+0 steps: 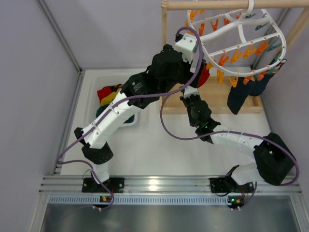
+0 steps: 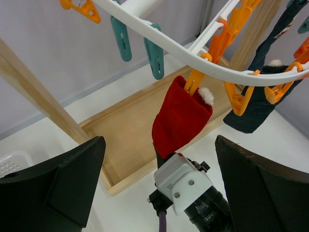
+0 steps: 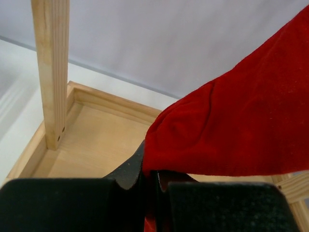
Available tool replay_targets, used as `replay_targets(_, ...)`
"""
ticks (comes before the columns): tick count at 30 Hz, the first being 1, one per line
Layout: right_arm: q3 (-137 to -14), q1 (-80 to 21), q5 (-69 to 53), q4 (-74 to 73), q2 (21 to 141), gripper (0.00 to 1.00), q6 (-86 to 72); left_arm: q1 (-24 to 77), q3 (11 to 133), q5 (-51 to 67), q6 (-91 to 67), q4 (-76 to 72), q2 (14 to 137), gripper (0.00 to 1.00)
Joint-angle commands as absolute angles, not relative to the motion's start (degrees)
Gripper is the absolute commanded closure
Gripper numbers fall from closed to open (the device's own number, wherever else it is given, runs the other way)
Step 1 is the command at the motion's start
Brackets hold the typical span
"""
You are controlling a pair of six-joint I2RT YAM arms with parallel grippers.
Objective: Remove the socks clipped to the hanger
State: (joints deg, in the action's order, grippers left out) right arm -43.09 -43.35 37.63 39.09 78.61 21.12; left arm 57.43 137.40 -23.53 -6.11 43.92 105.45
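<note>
The white hanger (image 1: pixel 241 29) hangs from a wooden rod, its orange clips (image 1: pixel 236 55) along the rim. A red sock (image 2: pixel 181 118) dangles from one orange clip (image 2: pixel 195 79). My right gripper (image 3: pixel 154 176) is shut on the sock's lower edge, holding it from below. In the top view that gripper (image 1: pixel 191 95) sits just under the red sock (image 1: pixel 205 75). My left gripper (image 2: pixel 159 141) is wide open beside the hanger, its fingers (image 2: pixel 58 183) on either side of the red sock without touching it. Dark navy socks (image 1: pixel 241 94) stay clipped at the right.
The wooden stand's tray base (image 3: pixel 96 140) lies under the hanger, and its post (image 3: pixel 50 72) rises at the left. A white basket (image 2: pixel 12 162) at the left holds a heap of loose socks (image 1: pixel 108 94). Teal clips (image 2: pixel 154 58) hang empty from the frame.
</note>
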Motion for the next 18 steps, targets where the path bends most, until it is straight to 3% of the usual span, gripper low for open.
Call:
replay_targets(1, -43.33, -41.40, 33.31, 44.91, 79.71, 0.98, 22.76, 57.48, 139.57, -20.57, -6.42, 38.15, 107.31, 0.01)
replay_targets(18, -42.98, -41.13, 30.06, 46.41, 80.51, 0.99, 22.42, 57.48, 136.50, -21.71, -5.98, 28.13, 111.36, 0.05)
